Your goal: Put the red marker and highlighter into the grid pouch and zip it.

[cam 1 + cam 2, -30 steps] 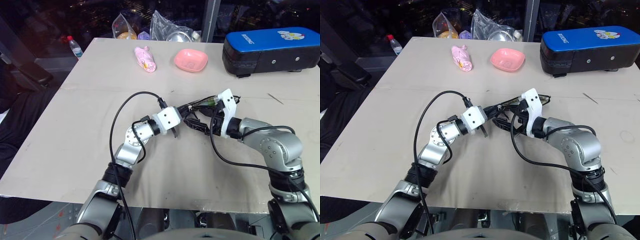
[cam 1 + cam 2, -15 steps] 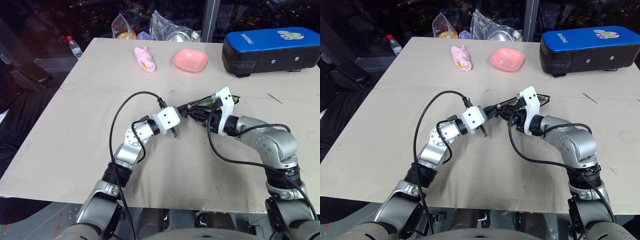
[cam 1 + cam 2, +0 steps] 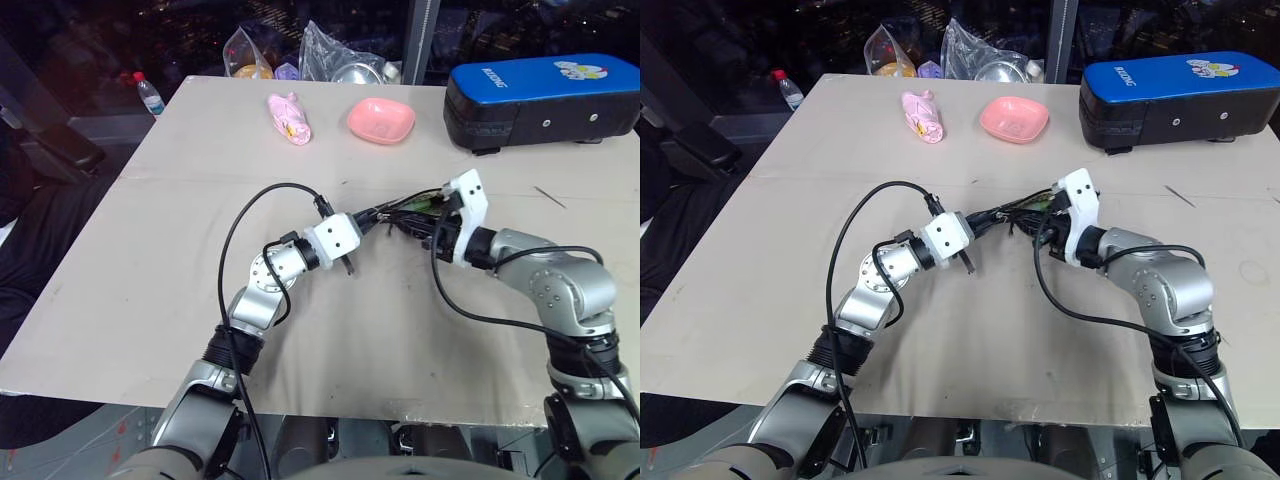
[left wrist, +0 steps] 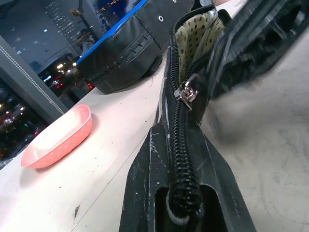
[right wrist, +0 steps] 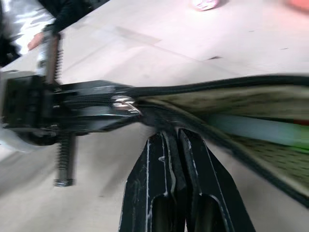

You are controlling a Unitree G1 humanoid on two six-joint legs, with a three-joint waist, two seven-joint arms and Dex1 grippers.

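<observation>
At the centre of the frame the pouch [image 3: 410, 210] is held between both arms. The left claw [image 4: 179, 205] is clenched on its closed zipper end. The right claw [image 5: 175, 140], fingers together, is at the slider [image 5: 124, 103]. The open mouth runs rightward, with the highlighter [image 5: 251, 129] inside.
</observation>
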